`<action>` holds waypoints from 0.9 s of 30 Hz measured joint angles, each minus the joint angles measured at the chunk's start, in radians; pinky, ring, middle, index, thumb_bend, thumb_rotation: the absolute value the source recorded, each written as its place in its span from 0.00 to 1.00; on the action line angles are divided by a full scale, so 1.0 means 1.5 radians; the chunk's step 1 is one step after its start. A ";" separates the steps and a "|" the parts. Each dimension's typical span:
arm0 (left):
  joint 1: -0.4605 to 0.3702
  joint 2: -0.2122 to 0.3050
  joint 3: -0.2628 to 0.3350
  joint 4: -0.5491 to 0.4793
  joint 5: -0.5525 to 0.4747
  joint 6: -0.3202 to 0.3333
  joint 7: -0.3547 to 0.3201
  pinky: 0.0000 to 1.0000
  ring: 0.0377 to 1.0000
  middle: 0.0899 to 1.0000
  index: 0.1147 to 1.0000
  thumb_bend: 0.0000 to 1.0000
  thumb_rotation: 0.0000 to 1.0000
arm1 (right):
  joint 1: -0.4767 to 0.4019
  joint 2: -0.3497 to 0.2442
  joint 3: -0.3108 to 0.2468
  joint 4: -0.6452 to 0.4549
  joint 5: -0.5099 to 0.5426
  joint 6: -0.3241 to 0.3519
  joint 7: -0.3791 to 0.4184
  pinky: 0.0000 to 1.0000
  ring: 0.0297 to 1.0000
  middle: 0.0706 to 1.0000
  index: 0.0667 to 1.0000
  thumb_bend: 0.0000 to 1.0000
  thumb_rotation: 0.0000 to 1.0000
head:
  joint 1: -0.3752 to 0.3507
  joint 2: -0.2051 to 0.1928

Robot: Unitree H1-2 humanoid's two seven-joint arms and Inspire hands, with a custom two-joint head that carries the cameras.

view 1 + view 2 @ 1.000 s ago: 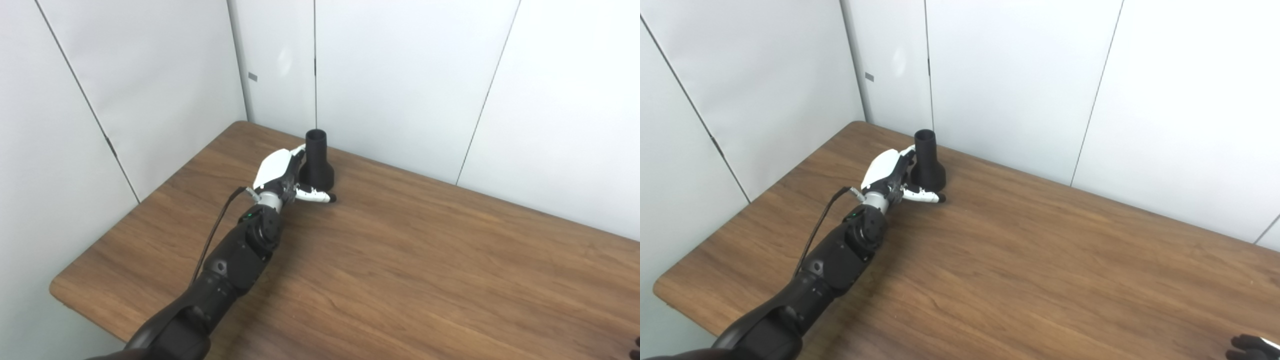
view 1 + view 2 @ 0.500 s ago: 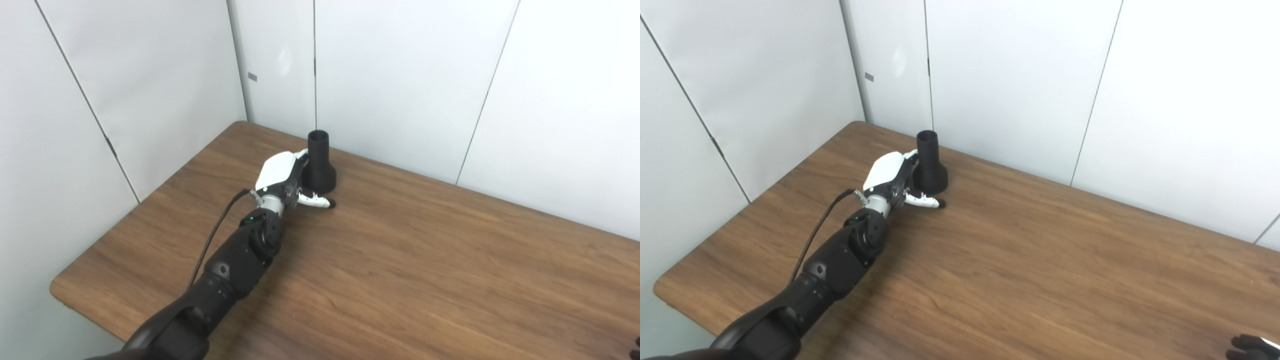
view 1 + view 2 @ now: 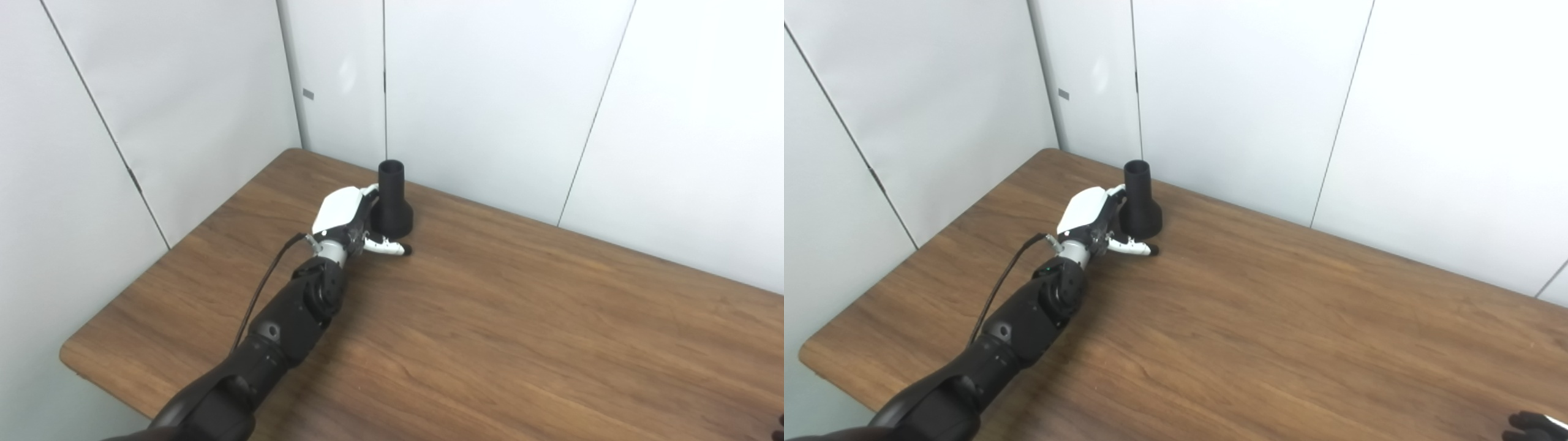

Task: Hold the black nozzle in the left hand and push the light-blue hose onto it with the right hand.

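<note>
My left hand (image 3: 343, 214) sits open against the upright nozzle (image 3: 391, 199) at the tabletop's (image 3: 490, 318) far left; closing off-centre could tip it; right hand (image 3: 1534, 424) barely visible, state unclear.

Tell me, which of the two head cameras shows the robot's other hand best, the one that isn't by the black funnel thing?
The right eye view. Dark fingertips of the right hand poke in at the bottom right corner over the table; whether it is open or shut cannot be told. The left eye view catches only a dark speck at the same corner.
</note>
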State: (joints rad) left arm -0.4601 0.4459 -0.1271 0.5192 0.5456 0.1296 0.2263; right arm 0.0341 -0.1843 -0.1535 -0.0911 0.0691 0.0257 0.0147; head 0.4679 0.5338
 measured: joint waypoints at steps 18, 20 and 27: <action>0.020 0.034 -0.007 0.003 -0.047 -0.081 -0.057 0.88 0.92 0.87 0.79 1.00 0.20 | 0.005 -0.002 0.000 0.010 0.017 -0.024 0.019 0.51 0.62 0.63 0.59 0.47 0.50 | -0.005 -0.002; 0.020 0.035 -0.007 0.004 -0.047 -0.083 -0.057 0.90 0.92 0.88 0.78 1.00 0.20 | 0.005 -0.003 0.000 0.010 0.019 -0.025 0.021 0.51 0.62 0.63 0.59 0.47 0.50 | -0.005 -0.002; 0.030 0.057 -0.031 0.012 -0.037 -0.125 -0.063 0.94 0.87 0.83 0.75 1.00 0.19 | 0.005 -0.003 0.000 0.013 0.024 -0.029 0.024 0.50 0.61 0.63 0.58 0.47 0.50 | -0.006 -0.003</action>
State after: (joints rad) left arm -0.4148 0.5308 -0.1736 0.5373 0.4896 -0.0575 0.1319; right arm 0.0410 -0.1890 -0.1538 -0.0718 0.1055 -0.0182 0.0504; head 0.4587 0.5292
